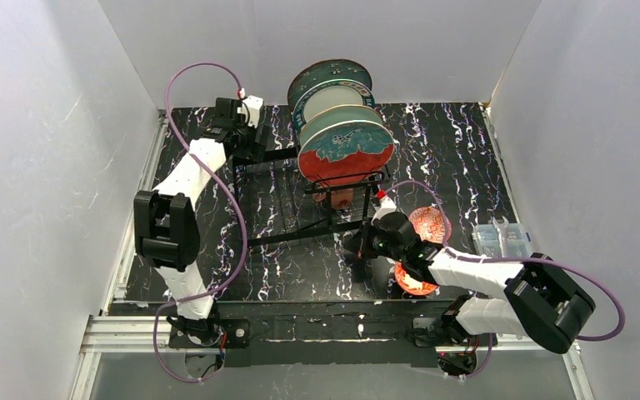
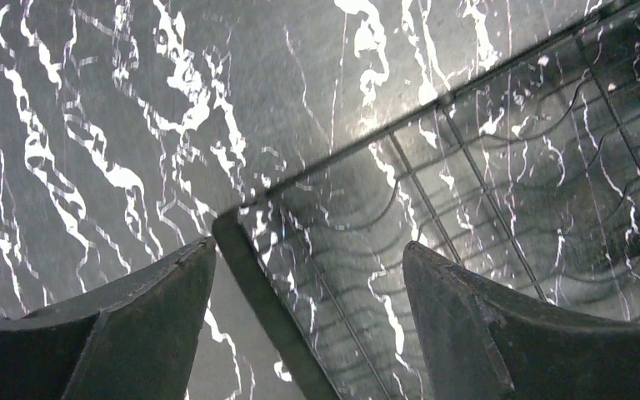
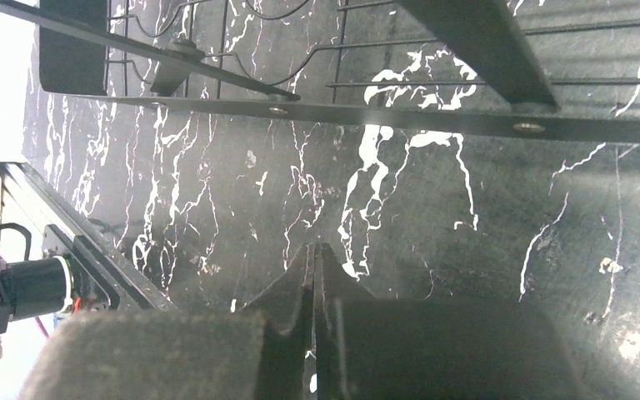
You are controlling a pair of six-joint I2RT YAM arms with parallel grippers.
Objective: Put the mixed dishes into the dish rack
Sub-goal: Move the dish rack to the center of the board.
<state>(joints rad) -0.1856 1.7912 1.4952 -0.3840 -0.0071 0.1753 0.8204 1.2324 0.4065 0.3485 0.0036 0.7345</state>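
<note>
**Left jaws** (image 2: 308, 250): spread wide and holding nothing. I hold them over the far-left corner of the dish rack (image 2: 260, 287), and its corner bar passes under the gap between them.

**Right jaws** (image 3: 314, 250): pressed fully together and empty. They sit low over bare bench (image 3: 433, 208), just outside the rack's near-right corner.

**Rack contents:** four plates (image 1: 339, 125) stand on edge in the upright slots at the rack's far end, the red plate (image 1: 333, 169) nearest my bases. One terracotta mug (image 1: 337, 197) sits on the grid base at their foot. I see nothing else on the flat grid.

**Outside the rack:** two red-patterned bowls lie on the bench to the right of the rack, beside my right arm. The far bowl (image 1: 430, 223) is partly hidden behind my right gripper, and the near bowl (image 1: 412, 282) is partly covered by my forearm. A clear plastic box (image 1: 500, 239) stands at the bench's right edge, its contents too small to make out.

**Progress (my judgement):** the plates are loaded and so is at least one mug, which puts the task past halfway. Both bowls are not yet loaded. I cannot find a second mug, which may be hidden behind the plates.
</note>
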